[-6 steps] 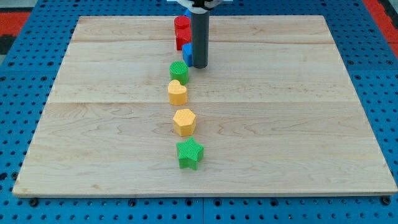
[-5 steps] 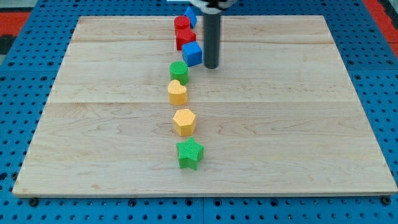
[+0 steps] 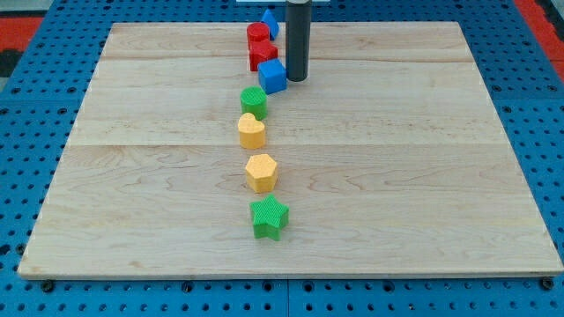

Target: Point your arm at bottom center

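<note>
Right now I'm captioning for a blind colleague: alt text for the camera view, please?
My tip rests near the wooden board's top, just right of a blue cube. Blocks line up down the centre, ending at a green star.

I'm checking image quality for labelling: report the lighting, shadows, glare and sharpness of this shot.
Camera view: even, soft lighting, with no glare on the wooden board; faint short shadows under the green star and yellow hexagon; block edges sharp; my tip crisp beside the blue cube; rod top cropped.
</note>
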Robot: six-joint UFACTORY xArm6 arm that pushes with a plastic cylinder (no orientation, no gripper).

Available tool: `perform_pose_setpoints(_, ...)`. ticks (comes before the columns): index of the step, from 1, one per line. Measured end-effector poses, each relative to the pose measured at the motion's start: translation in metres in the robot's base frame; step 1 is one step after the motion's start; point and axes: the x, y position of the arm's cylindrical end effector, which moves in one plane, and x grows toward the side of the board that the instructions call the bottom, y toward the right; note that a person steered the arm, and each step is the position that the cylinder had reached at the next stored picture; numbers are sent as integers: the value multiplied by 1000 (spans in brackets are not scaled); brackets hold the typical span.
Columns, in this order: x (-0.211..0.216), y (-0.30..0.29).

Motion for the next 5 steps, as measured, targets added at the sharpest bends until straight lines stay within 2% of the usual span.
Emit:
perform_pose_setpoints(4,2,-15)
perform_pose_setpoints(5,-17,16)
